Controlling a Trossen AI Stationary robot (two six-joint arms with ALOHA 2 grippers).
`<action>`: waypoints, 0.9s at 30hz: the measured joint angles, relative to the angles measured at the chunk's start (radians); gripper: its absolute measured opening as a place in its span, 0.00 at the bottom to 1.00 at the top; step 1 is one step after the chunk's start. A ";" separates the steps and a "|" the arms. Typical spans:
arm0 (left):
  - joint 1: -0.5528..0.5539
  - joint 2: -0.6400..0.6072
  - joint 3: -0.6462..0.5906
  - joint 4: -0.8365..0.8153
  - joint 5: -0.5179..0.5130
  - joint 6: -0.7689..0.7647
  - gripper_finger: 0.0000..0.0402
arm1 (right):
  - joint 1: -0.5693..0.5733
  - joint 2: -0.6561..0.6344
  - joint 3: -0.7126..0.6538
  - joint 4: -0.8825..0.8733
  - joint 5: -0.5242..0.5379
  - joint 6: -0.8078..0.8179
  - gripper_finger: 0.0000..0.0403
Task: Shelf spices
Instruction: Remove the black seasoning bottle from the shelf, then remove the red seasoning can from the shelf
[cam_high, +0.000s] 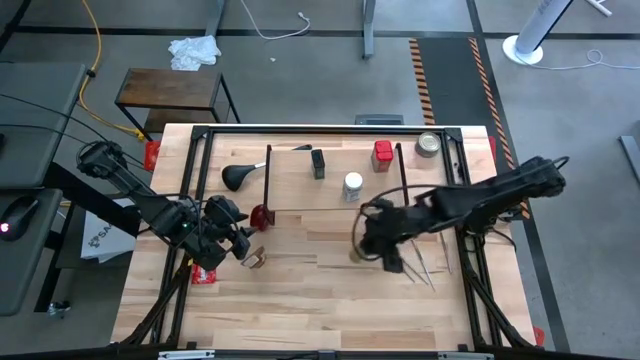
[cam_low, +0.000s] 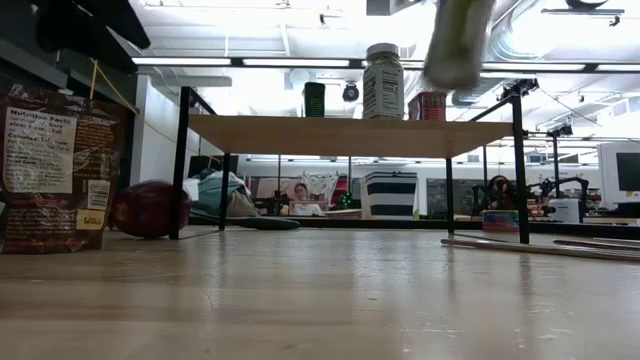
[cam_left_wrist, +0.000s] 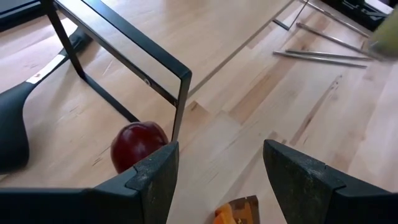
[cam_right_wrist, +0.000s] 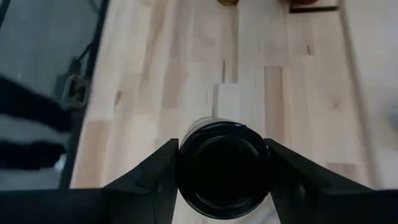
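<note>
The shelf (cam_high: 290, 150) stands across the far half of the table; in the low view its board (cam_low: 350, 135) rests on black rod frames. On it stand a dark jar (cam_high: 318, 163), a white-capped clear jar (cam_high: 352, 185) and a red-capped jar (cam_high: 382, 153). My right gripper (cam_high: 374, 248) hovers in front of the shelf, shut on a black-capped spice jar (cam_right_wrist: 224, 168). My left gripper (cam_left_wrist: 217, 174) is open at the table's left with nothing between its fingers. It is near a dark red ball (cam_left_wrist: 138, 142) and a small brown food pouch. My right gripper pinches the black-capped jar between its two fingers (cam_right_wrist: 163, 174), one on each side of the jar just under the cap (cam_right_wrist: 186, 163). The fingers slant down from the table's right. The jar is lifted clear of the table, its cap facing back along the fingers.
A silver tin (cam_high: 428, 144) sits on the table beyond the shelf's right end. A black long-handled tool (cam_high: 238, 177) lies at the shelf's left. A red packet (cam_high: 205, 272) lies near the left edge, and thin metal rods (cam_high: 425, 265) lie right of my right gripper.
</note>
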 joint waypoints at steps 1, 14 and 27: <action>0.000 0.000 0.000 0.001 0.000 0.000 0.57 | -0.009 0.000 -0.057 0.063 0.001 0.020 0.47; 0.000 -0.001 0.000 0.001 -0.001 0.000 0.57 | -0.017 0.059 -0.221 0.050 -0.054 0.052 0.47; 0.024 -0.001 0.000 0.000 -0.002 0.009 0.57 | -0.012 0.078 -0.219 0.002 -0.110 0.069 0.83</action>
